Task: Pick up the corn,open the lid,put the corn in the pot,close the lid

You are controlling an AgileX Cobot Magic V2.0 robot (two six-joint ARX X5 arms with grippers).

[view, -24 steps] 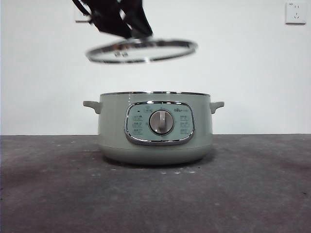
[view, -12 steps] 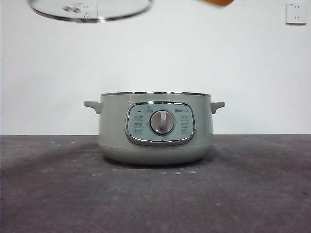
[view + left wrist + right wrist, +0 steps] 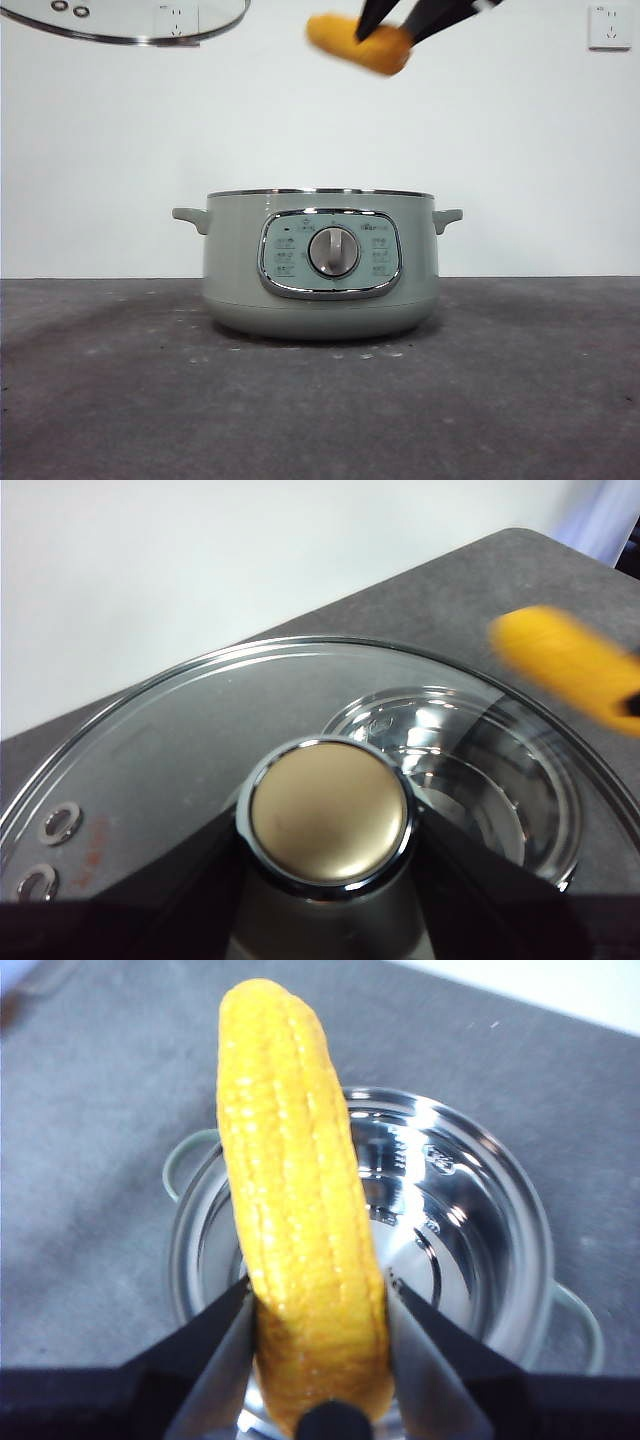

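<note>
Corn (image 3: 360, 43) and lid (image 3: 125, 20) above pot (image 3: 318, 265)

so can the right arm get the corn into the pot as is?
Probably yes. The lid is held up and off to the side by the left gripper, so the pot is open. The right gripper holds the corn above it.

This is looking like a bare robot test room rather than a lived-in kitchen. A plain white wall (image 3: 520, 150) is filling the background, carrying only two white power sockets (image 3: 608, 26), one of them showing through a raised glass lid (image 3: 125, 20). A dark grey, speckled desk (image 3: 520, 390) is bearing nothing but a single sage-green electric cooking pot (image 3: 318, 265). Black robot end effectors are reaching in from above, one of them (image 3: 400, 28) gripping a corn cob (image 3: 350, 42).
</note>
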